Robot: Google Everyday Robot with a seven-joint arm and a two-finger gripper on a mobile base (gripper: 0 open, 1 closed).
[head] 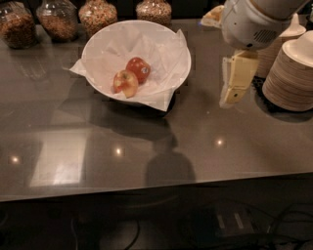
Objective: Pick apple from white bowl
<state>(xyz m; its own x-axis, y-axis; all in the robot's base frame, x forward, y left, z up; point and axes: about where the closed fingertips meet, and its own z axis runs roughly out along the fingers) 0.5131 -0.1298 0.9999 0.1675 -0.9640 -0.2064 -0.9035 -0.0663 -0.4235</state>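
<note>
**Pincer over bare surface, apples in bowl to its left**

Dark grey glossy surface (146, 146), w/ small light spots and a pale window-like reflection at front left. Front edge runs across lower part of view; below it dark floor w/ cables and a power strip (230, 222).

Back edge: row of four glass jars (98, 14) w/ brownish contents, just behind white bowl (185, 53). Bowl at centre-left, lined w/ crinkled paper (164, 46) that spills over rim at left and front right. Inside, two apples touching: red apple (139, 69) toward the back, yellow-red apple (125, 83) in front and left of it, both near bowl's middle.

Right edge: stacks of tan paper bowls (291, 73), a second stack behind, partly cut off by frame.

Pincer (231, 97), cream-coloured under a white rounded wrist, hangs pointing down between white bowl and the stacks, nearer the stacks, apart from both. Spread wide. Nothing seen in it.

Open room: broad bare stretch of surface in front of bowl up to front edge, also bare gap between bowl and pincer. Tight on right by the stacks and at back by the jars.
</note>
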